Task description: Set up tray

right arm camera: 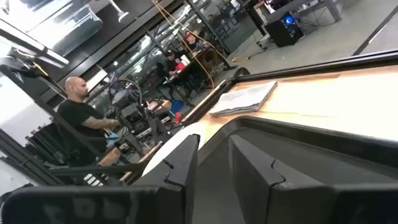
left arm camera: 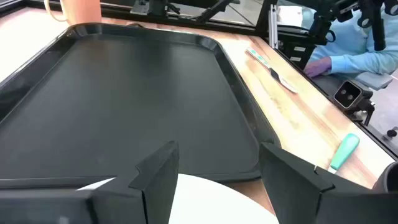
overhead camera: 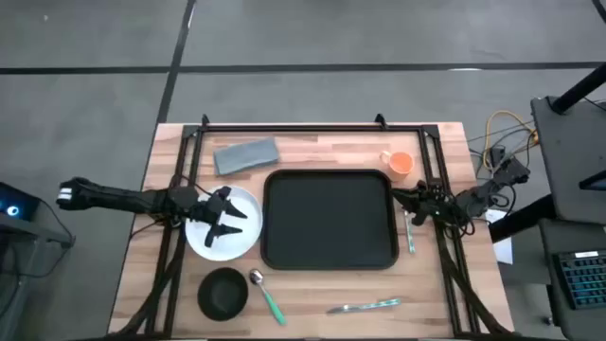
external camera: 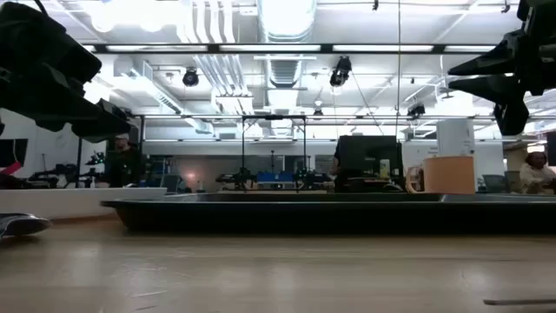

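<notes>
The black tray [overhead camera: 329,220] lies flat in the middle of the table and fills the left wrist view [left arm camera: 124,99]. Left of it lies a white plate [overhead camera: 210,239]. My left gripper [overhead camera: 222,218] hovers open above the plate's tray-side part; the plate's rim [left arm camera: 211,199] shows between its fingers [left arm camera: 217,177]. My right gripper [overhead camera: 411,205] hangs open over the tray's right rim, fingers pointing left across the tray [right arm camera: 311,134]. In the low view both grippers, left [external camera: 61,78] and right [external camera: 499,74], are well above the tabletop.
A grey cloth [overhead camera: 246,154] and an orange cup [overhead camera: 401,163] sit by the far edge. A utensil [overhead camera: 409,232] lies right of the tray. Near the front are a black bowl [overhead camera: 222,292], a green-handled spoon [overhead camera: 267,294] and another utensil [overhead camera: 365,306]. People sit beyond the table.
</notes>
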